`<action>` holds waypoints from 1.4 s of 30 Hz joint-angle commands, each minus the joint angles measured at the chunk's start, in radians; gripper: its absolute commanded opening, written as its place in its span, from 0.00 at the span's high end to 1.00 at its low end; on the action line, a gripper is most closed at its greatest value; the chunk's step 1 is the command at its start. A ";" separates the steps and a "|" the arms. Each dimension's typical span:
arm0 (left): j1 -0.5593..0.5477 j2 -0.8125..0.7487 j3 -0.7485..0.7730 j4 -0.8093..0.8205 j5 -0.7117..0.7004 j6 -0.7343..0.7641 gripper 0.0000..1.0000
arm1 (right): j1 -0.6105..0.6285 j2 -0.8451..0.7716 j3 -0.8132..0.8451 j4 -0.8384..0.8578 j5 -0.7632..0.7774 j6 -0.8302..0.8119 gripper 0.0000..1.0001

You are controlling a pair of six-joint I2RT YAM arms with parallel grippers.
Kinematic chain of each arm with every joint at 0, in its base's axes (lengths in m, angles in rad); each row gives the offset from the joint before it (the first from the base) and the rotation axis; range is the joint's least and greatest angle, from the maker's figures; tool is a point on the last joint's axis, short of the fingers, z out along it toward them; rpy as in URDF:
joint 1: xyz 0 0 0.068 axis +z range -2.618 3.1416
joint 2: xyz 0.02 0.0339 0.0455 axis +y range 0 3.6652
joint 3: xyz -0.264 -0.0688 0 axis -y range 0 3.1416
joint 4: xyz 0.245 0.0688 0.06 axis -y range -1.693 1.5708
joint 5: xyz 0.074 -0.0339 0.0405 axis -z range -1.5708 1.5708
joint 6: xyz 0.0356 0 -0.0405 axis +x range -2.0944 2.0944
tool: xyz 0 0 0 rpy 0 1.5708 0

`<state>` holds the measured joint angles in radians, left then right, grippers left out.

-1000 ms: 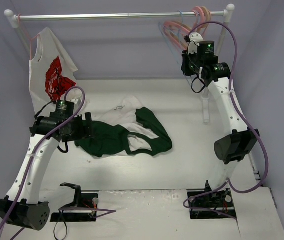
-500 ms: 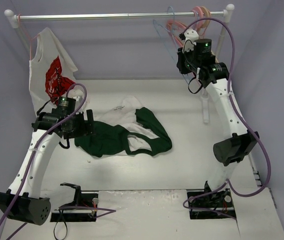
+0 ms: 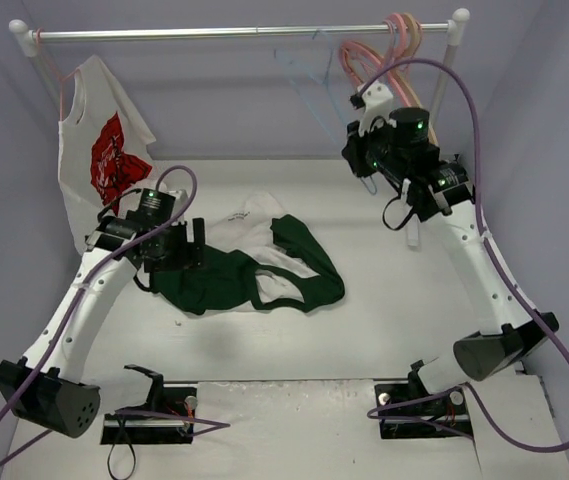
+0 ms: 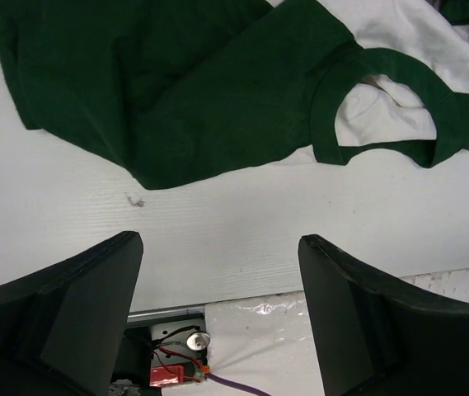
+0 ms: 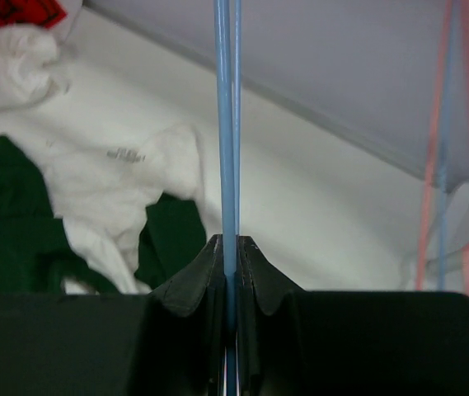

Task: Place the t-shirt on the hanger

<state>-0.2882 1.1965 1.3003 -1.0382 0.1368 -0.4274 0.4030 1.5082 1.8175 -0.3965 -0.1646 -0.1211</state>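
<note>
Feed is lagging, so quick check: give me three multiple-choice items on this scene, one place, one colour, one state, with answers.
1. Where is the green t-shirt? A) hanging up B) lying on the table C) on the floor
2. What colour is the hanger in the right claw? A) pink B) white C) light blue
3. The left claw is: A) open B) shut on cloth C) shut on a hanger
Answers: B, it lies crumpled on the white top; C, thin blue wire is pinched there; A, wide gap, nothing held.
</note>
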 commanded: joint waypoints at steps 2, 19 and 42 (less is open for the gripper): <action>-0.126 0.037 0.048 0.069 -0.104 -0.069 0.24 | 0.025 -0.118 -0.194 0.051 0.000 0.037 1.00; -0.456 0.382 0.031 0.343 -0.378 -0.257 0.55 | 0.039 -0.373 -0.520 0.028 -0.004 0.155 1.00; -0.479 0.581 0.033 0.392 -0.513 -0.286 0.78 | 0.039 -0.402 -0.558 0.001 0.005 0.133 1.00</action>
<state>-0.7650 1.8030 1.3029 -0.6678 -0.3325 -0.7010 0.4339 1.1255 1.2526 -0.4431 -0.1688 0.0219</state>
